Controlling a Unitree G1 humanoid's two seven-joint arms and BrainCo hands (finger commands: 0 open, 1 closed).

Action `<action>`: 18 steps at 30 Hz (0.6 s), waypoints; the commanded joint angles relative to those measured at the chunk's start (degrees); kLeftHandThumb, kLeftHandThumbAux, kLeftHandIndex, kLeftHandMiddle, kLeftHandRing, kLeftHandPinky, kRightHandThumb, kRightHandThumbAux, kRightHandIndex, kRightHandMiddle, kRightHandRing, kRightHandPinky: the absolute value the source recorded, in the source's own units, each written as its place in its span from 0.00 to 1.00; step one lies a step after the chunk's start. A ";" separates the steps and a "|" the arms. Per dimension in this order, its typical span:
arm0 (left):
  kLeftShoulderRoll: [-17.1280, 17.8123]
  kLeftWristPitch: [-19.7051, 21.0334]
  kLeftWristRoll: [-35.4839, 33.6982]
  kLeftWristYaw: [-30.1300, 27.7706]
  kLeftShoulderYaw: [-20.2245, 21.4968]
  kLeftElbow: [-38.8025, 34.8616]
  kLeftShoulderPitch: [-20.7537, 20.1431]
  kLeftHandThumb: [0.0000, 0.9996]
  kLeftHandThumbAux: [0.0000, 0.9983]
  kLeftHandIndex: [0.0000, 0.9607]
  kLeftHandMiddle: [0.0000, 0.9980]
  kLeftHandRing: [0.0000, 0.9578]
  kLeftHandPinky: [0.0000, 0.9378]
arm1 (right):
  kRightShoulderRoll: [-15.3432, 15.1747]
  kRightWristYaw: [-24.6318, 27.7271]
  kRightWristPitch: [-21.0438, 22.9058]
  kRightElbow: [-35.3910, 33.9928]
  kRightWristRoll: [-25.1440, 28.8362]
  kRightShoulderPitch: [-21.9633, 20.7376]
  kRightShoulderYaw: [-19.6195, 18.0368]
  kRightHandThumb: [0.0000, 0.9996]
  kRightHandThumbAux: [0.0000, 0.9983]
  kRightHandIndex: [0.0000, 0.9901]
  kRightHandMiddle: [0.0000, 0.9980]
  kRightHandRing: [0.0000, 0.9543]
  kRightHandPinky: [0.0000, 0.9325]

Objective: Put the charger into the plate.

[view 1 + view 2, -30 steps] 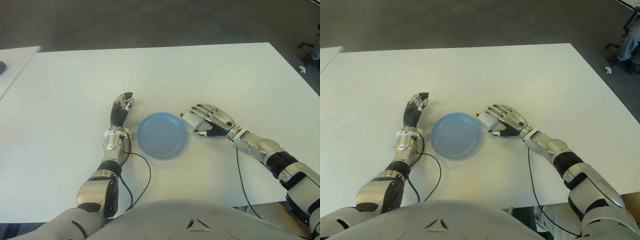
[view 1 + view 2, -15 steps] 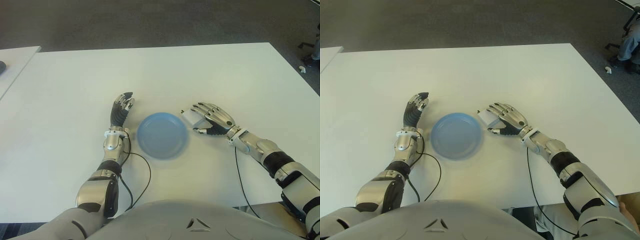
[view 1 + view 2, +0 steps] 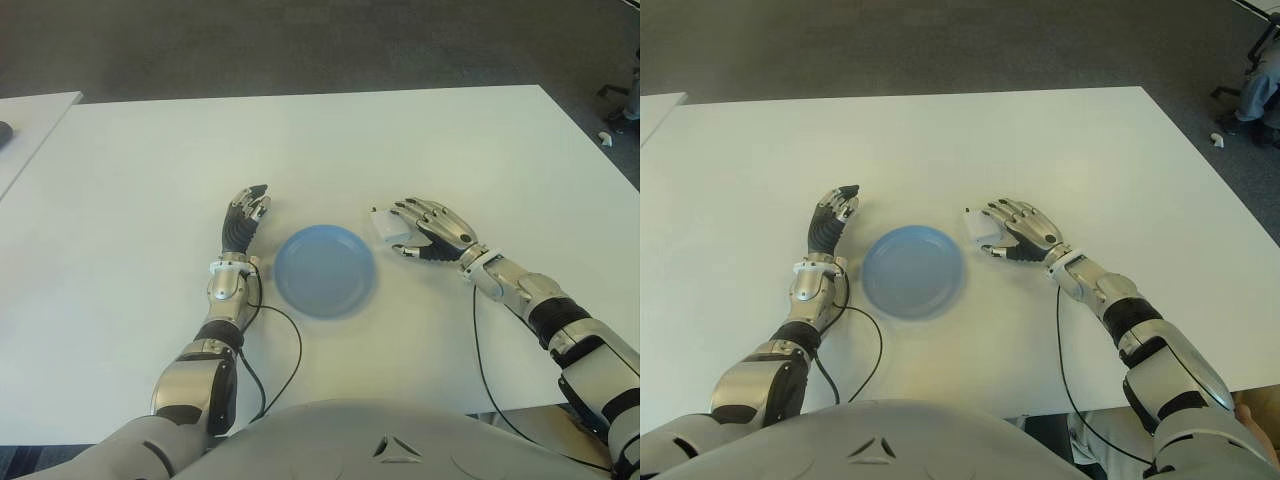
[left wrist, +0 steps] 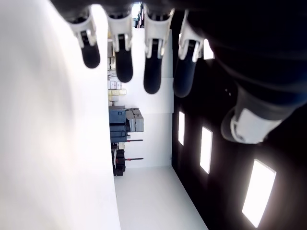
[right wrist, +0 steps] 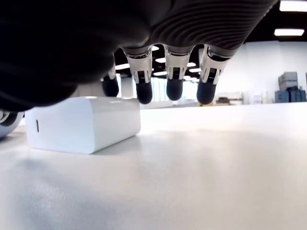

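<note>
We see the charger (image 5: 84, 123), a white rounded block with a small slot on one end face, lying on the white desk (image 3: 450, 150) right of centre in the eye views, just beside the blue plate (image 3: 324, 270) and outside it. Our right hand (image 3: 428, 228) hovers over it with fingers (image 5: 144, 91) spread, gripping nothing. Our left hand (image 3: 243, 218) shows left of the plate, fingers relaxed and empty.

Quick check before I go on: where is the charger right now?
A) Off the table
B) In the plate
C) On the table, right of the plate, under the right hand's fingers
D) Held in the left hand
C: the charger sits on the table just right of the plate, with the right hand open over it, not gripping.
</note>
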 commanded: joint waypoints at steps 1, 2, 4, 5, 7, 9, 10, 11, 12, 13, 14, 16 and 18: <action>-1.86 2.38 1.68 -1.02 -1.28 5.46 8.86 0.02 0.52 0.32 0.24 0.18 0.16 | 0.51 1.88 -0.10 -1.59 1.62 2.90 -1.96 0.28 0.08 0.00 0.00 0.00 0.00; -1.70 2.75 1.83 -1.02 -1.44 5.48 8.88 0.02 0.52 0.32 0.24 0.18 0.16 | 0.71 1.80 -0.03 -1.83 1.59 3.23 -2.20 0.28 0.08 0.00 0.00 0.00 0.00; -1.46 3.31 2.05 -1.00 -1.70 5.51 8.90 0.03 0.52 0.32 0.24 0.19 0.16 | 1.01 1.73 0.08 -2.21 1.41 3.73 -2.63 0.28 0.08 0.00 0.00 0.00 0.00; -1.39 3.49 2.12 -1.00 -1.79 5.52 8.91 0.03 0.52 0.32 0.24 0.19 0.17 | 1.12 1.74 0.12 -2.37 1.34 3.92 -2.81 0.28 0.08 0.00 0.00 0.00 0.00; -1.19 3.85 2.56 -0.53 -2.12 5.54 8.88 0.02 0.51 0.32 0.25 0.19 0.16 | 2.10 0.37 0.70 -2.59 1.00 4.59 -3.11 0.29 0.08 0.00 0.00 0.00 0.00; -1.08 3.95 2.84 -0.28 -2.29 5.52 8.89 0.02 0.51 0.32 0.25 0.19 0.16 | 2.91 -0.65 1.25 -2.81 0.62 5.10 -3.45 0.29 0.08 0.00 0.00 0.00 0.00; -1.02 3.74 2.97 -0.22 -2.39 5.47 8.94 0.01 0.51 0.32 0.25 0.19 0.15 | 3.25 -1.12 1.59 -2.98 0.46 5.31 -3.67 0.29 0.08 0.00 0.00 0.00 0.00; -0.98 3.59 3.05 -0.18 -2.47 5.43 8.98 0.01 0.51 0.32 0.25 0.19 0.15 | 3.49 -1.45 1.83 -3.10 0.32 5.47 -3.86 0.29 0.08 0.00 0.00 0.00 0.00; -0.91 3.29 3.15 -0.21 -2.57 5.36 9.02 0.01 0.51 0.32 0.25 0.19 0.15 | 3.89 -1.81 2.41 -3.43 0.13 5.68 -4.03 0.29 0.08 0.00 0.00 0.00 0.00; -0.89 2.85 3.16 -0.37 -2.64 5.29 9.07 0.01 0.50 0.32 0.25 0.19 0.15 | 4.41 -2.15 3.25 -3.96 -0.14 5.96 -4.15 0.28 0.08 0.00 0.00 0.00 0.00; -0.88 2.58 3.13 -0.48 -2.70 5.25 9.10 0.01 0.50 0.32 0.25 0.18 0.14 | 4.76 -2.33 3.84 -4.36 -0.36 6.17 -4.25 0.28 0.08 0.00 0.00 0.00 0.00; -0.88 2.24 2.99 -0.62 -2.81 5.22 9.13 0.00 0.50 0.32 0.25 0.18 0.14 | 5.16 -2.47 4.62 -4.94 -0.64 6.46 -4.39 0.28 0.09 0.00 0.00 0.00 0.00; -0.88 2.10 2.77 -0.91 -2.88 5.23 9.13 0.00 0.50 0.32 0.25 0.18 0.14 | 5.58 -2.52 5.63 -5.84 -0.86 6.89 -4.53 0.27 0.09 0.00 0.00 0.00 0.00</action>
